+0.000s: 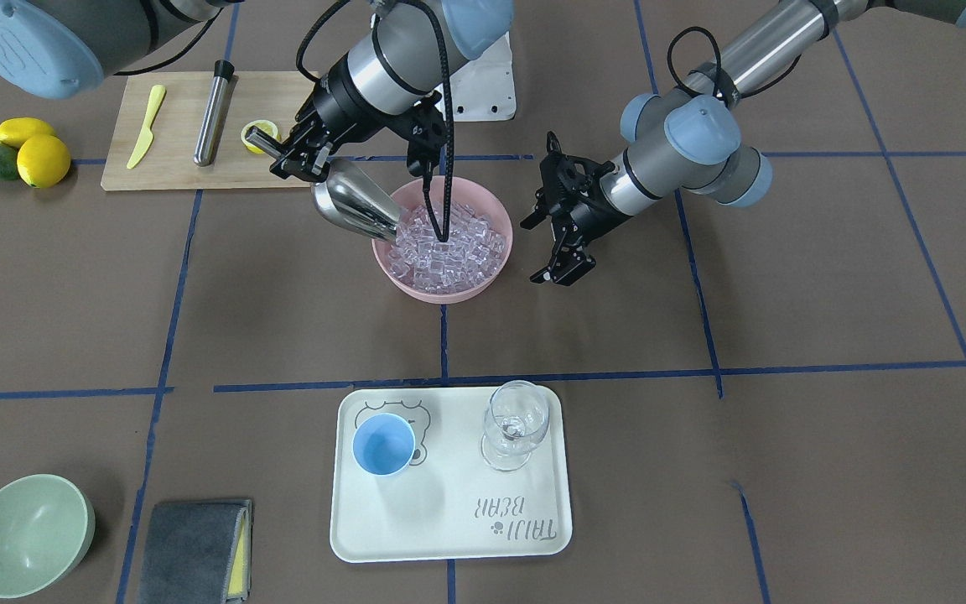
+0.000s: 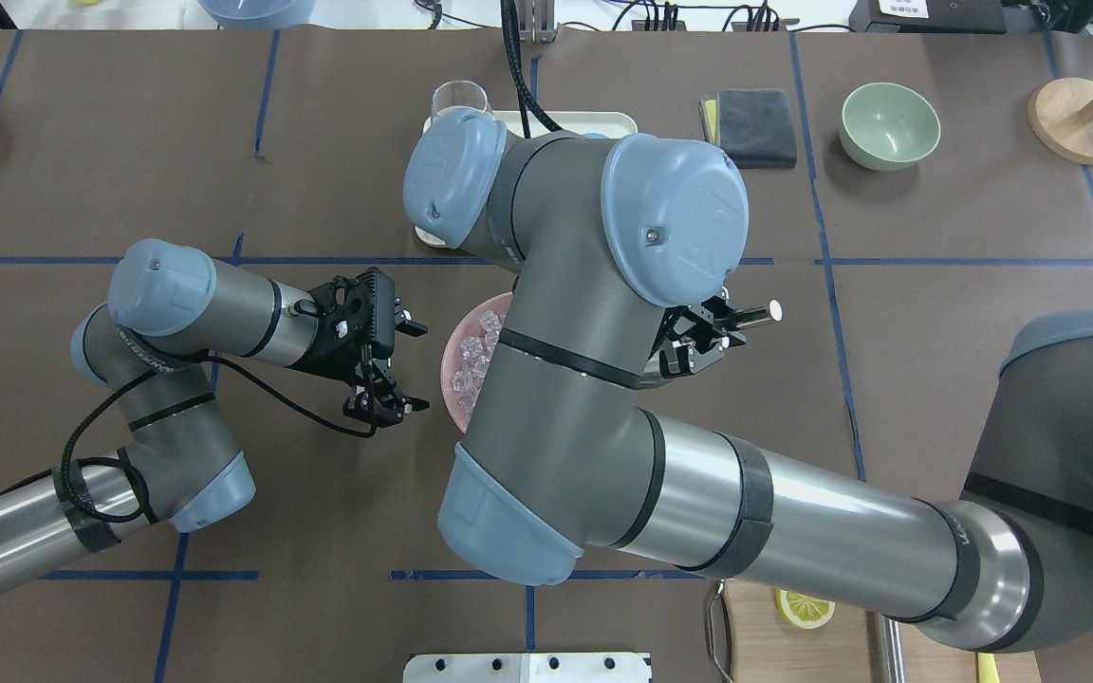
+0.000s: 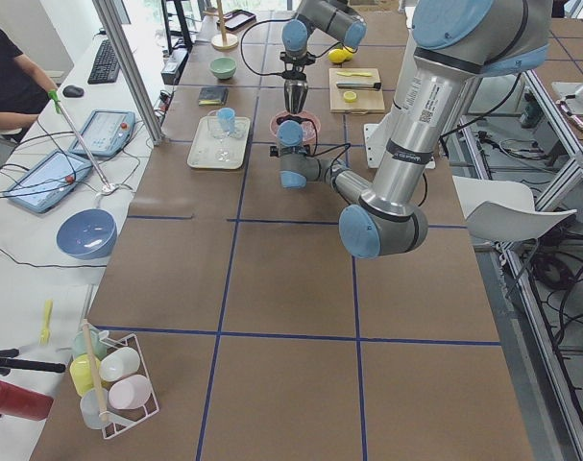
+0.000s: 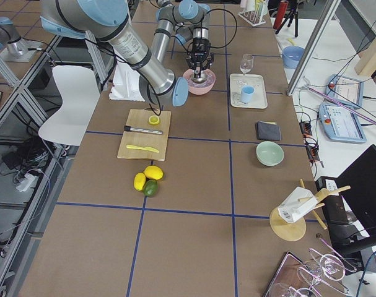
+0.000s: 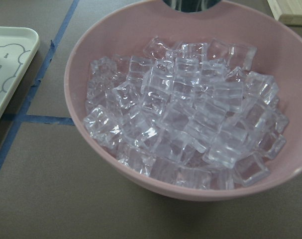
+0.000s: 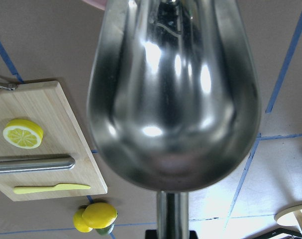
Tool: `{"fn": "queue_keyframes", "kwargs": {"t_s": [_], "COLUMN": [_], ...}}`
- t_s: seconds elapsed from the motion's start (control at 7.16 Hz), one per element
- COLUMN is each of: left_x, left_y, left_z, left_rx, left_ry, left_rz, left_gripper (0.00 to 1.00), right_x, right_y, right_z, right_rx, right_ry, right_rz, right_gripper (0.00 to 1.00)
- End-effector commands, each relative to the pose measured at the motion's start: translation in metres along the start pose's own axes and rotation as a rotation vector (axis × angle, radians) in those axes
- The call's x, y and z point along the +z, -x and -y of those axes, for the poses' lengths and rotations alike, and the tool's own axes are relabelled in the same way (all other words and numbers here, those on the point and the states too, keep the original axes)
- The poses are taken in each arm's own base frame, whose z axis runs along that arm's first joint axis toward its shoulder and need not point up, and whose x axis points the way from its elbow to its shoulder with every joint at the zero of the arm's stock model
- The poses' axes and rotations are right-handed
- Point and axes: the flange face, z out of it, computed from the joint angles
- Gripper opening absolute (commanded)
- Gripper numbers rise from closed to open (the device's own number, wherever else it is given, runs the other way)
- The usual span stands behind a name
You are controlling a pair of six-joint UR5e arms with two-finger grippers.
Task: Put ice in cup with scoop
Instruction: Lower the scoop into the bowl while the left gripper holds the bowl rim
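Clenching the handle of the scoop (image 1: 355, 204), the right end effector (image 1: 294, 155) held its mouth down at the ice (image 1: 449, 243) in the pink bowl (image 1: 441, 294). The cup (image 1: 383, 444) stood upright on the tray (image 1: 449, 537), well apart from the bowl. The left end effector (image 1: 548, 247) hovered released just beside the bowl.

My left arm (image 2: 195, 313) and right arm (image 2: 584, 427) are grey-and-silver tubes with rounded pale blue joint caps (image 2: 689, 190), each bearing a small screw (image 2: 649, 230). Black bands (image 2: 565, 356) ring them, black cables (image 1: 448, 168) loop alongside, and my left gripper (image 2: 409, 368) and right gripper (image 1: 294, 161) are black
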Motion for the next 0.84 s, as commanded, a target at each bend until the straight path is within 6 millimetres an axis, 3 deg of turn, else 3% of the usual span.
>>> {"fn": "queue_keyframes", "kwargs": {"t_s": [0.0,0.7], "left_x": [0.001,0.002], "left_y": [0.001,0.001], "left_z": [0.004,0.007], "left_rx": [0.001,0.006], "left_ry": [-0.003,-0.011], "left_rz": [0.000,-0.001], "left_gripper": [1.00,1.00], "right_x": [0.001,0.014], "right_y": [0.001,0.005], "right_z": [0.005,0.027], "right_rx": [-0.046,-0.107], "right_ry": [0.014,0.066], "right_rz": [-0.009,-0.021], "right_gripper": [0.00,0.00]}}
